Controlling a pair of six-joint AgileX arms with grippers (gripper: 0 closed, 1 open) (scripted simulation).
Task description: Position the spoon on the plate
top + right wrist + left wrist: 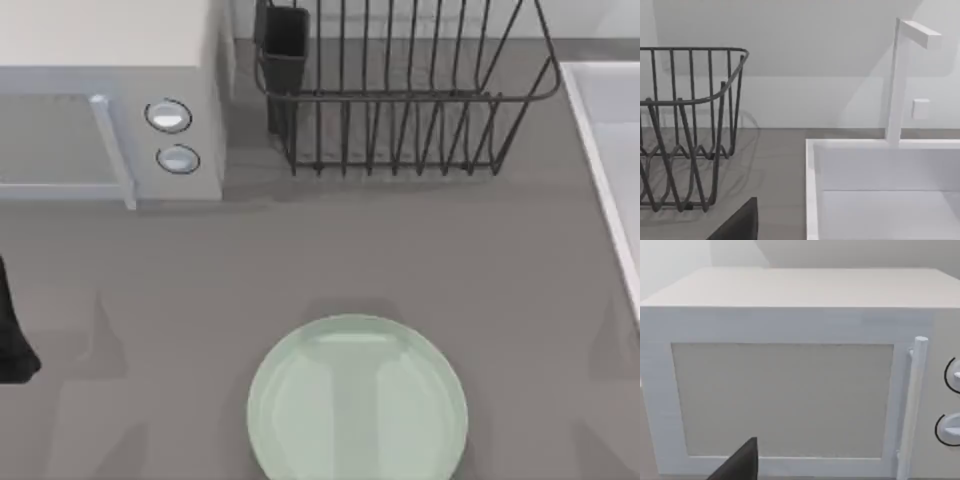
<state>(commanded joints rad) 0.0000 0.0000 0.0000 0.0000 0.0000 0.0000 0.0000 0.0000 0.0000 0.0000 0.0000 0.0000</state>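
The round, glossy, pale mint-green plate (357, 398) sits bare at the top view's lower centre, ready to receive a spoon I cannot locate, while the left arm (15, 335) waits at the left edge, its gripper's state impossible to tell.

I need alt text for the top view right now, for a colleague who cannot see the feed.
A pale mint-green plate sits bare on the grey table at the near edge, centre. Behind it stand a white microwave at the far left and a dark wire dish rack at far centre, with a white sink along the right edge.
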